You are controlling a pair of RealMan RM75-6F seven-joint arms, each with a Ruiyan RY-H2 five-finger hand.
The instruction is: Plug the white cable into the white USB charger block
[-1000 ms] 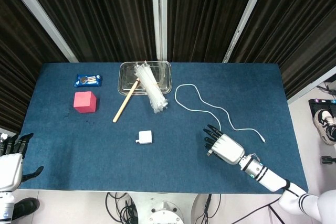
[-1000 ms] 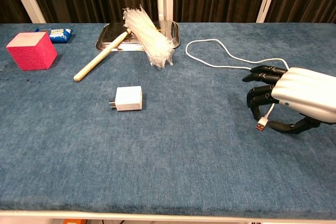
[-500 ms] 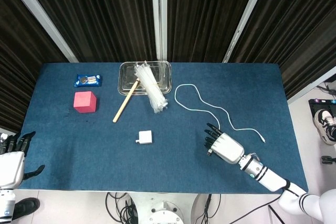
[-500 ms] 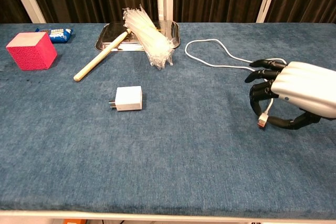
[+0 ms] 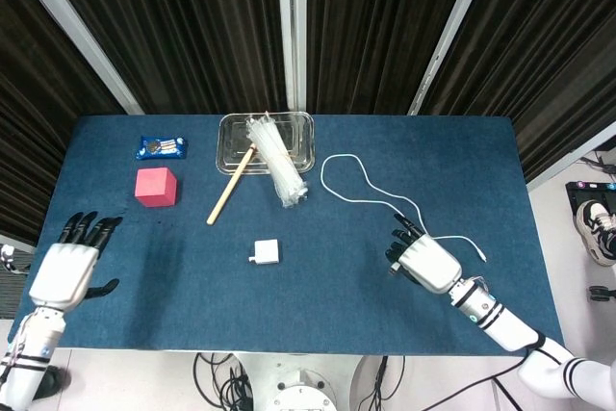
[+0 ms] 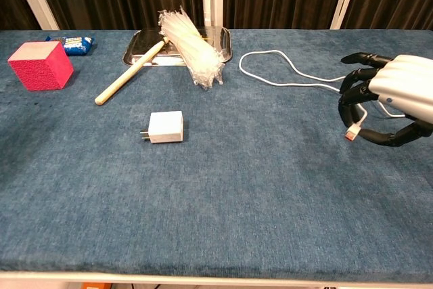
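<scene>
Since a second ago, my right hand has been pulling back toward the right side of the table, carrying the plug end of the white cable with it, and my left hand has come up over the table's left edge. From the head camera, I am seeing the left hand hovering with its fingers spread and nothing in them, below the red cube. The white USB charger block is lying alone near the table's middle, well apart from both hands. Behind it, a wooden stick and a bundle of clear straws are leaning out of a clear tray, with a blue snack packet off to the left.

From the chest camera, I am watching the right hand pinching the cable between thumb and fingers, its connector hanging just above the cloth. The charger block is sitting flat, prongs pointing left.
</scene>
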